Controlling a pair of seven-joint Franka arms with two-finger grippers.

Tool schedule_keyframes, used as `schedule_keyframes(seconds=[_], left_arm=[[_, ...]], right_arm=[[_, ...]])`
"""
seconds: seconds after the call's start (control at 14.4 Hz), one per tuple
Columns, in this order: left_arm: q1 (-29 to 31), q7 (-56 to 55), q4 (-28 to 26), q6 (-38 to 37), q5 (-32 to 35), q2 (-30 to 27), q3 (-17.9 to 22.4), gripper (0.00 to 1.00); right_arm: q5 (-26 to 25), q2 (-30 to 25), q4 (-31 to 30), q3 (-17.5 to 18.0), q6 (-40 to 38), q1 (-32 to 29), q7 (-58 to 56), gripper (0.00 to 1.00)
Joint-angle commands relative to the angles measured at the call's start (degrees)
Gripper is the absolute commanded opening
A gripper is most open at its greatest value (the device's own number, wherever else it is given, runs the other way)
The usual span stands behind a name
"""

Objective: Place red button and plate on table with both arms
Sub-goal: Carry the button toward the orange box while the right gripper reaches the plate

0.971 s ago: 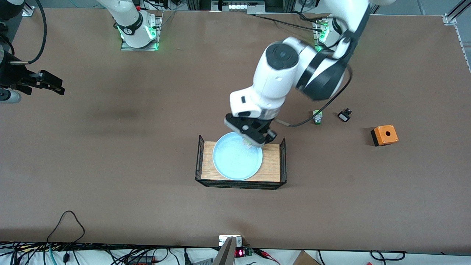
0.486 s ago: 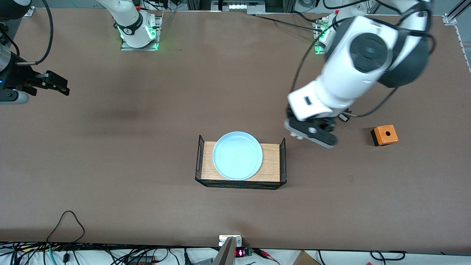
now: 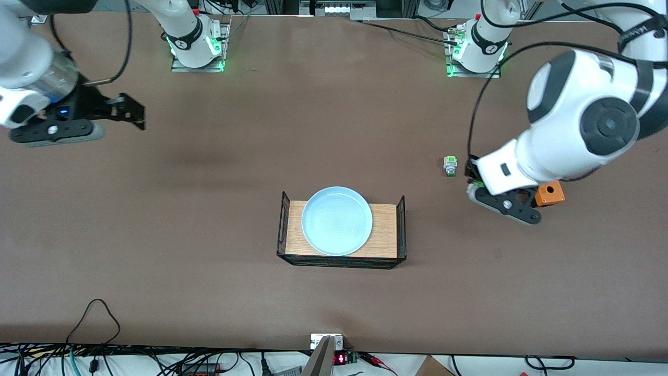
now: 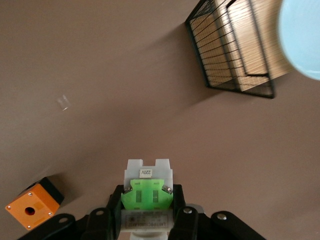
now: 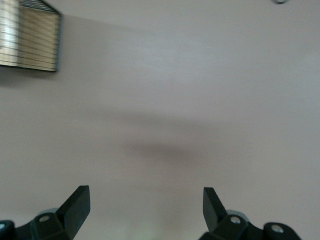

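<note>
My left gripper (image 4: 147, 192) is shut on the red button (image 4: 147, 186). Its whitish body and green block show between the jaws, and the red cap is hidden. In the front view the left gripper (image 3: 503, 204) hangs over the table (image 3: 209, 235) toward the left arm's end, right by an orange box. The pale blue plate (image 3: 337, 220) lies on a small wooden rack (image 3: 386, 230) at the table's middle, and its edge (image 4: 302, 35) shows in the left wrist view. My right gripper (image 3: 130, 112) is open and empty (image 5: 145, 200) over bare table at the right arm's end.
The orange box (image 3: 550, 192) with a round hole is partly covered by the left hand and shows again (image 4: 32, 210) in the left wrist view. A similar switch with a green cap (image 3: 450, 166) lies on the table between the rack and the left gripper. The rack has black wire sides (image 4: 235, 50).
The left arm has swung from over the plate toward its own end of the table, with the button in its jaws. The right gripper has moved inward over the table.
</note>
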Motion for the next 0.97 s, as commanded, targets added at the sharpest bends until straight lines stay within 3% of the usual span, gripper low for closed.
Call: schedule_keyframes(seconds=[0.0, 0.14, 0.28, 0.56, 0.9], left_arm=[[4.3, 6.7, -6.9, 4.6, -0.3, -1.8, -0.6, 0.18], [6.4, 12.9, -11.8, 9.9, -0.3, -1.8, -0.6, 0.18], [9.1, 18.6, -17.3, 16.6, -0.3, -1.8, -0.6, 0.19], [11.0, 23.4, -26.1, 28.0, -0.3, -1.6, -0.6, 0.19], [11.7, 26.0, -40.2, 52.7, -0.3, 1.7, -0.6, 0.19]], right_arm=[[7.1, 0.2, 0.7, -0.6, 1.5, 1.1, 1.6, 1.00], [10.9, 1.0, 0.7, -0.5, 3.7, 1.5, 1.7, 1.00], [11.0, 1.3, 0.6, -0.5, 5.1, 4.3, 3.0, 1.00], [10.8, 3.9, 0.7, -0.5, 6.5, 12.8, 20.8, 1.00], [10.9, 12.2, 6.2, -0.5, 12.8, 19.2, 43.6, 1.00]])
